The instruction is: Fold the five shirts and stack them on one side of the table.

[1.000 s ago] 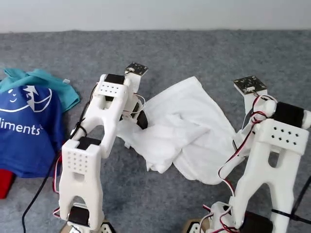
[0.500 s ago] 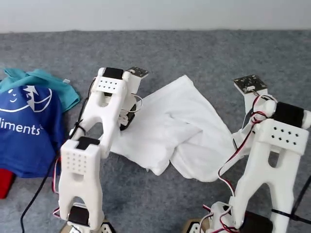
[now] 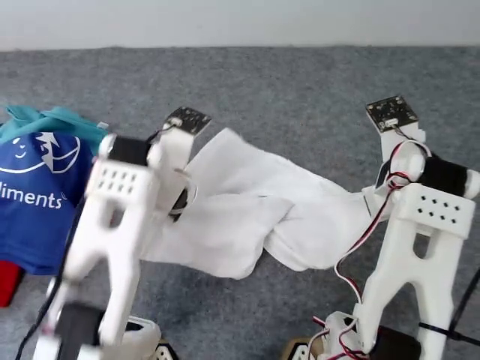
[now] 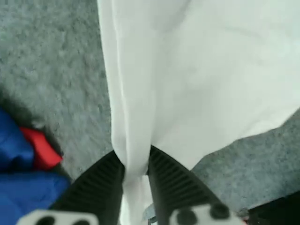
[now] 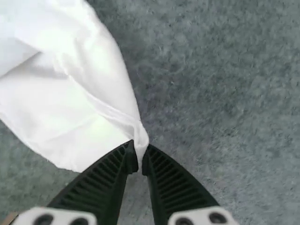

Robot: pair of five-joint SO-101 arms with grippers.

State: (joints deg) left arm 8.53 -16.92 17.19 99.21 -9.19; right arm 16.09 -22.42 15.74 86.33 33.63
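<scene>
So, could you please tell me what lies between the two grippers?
The crumpled white cloth shirt spans that stretch in the high view; the left gripper and right gripper each pinch an end.

left hand pinching white shirt | grey table

We've got one bit of print here: white letters running across the front of the blue shirt at the left edge of the high view, with a white logo just above them. The frame edge chops off the start, so we get no whole word.
</scene>
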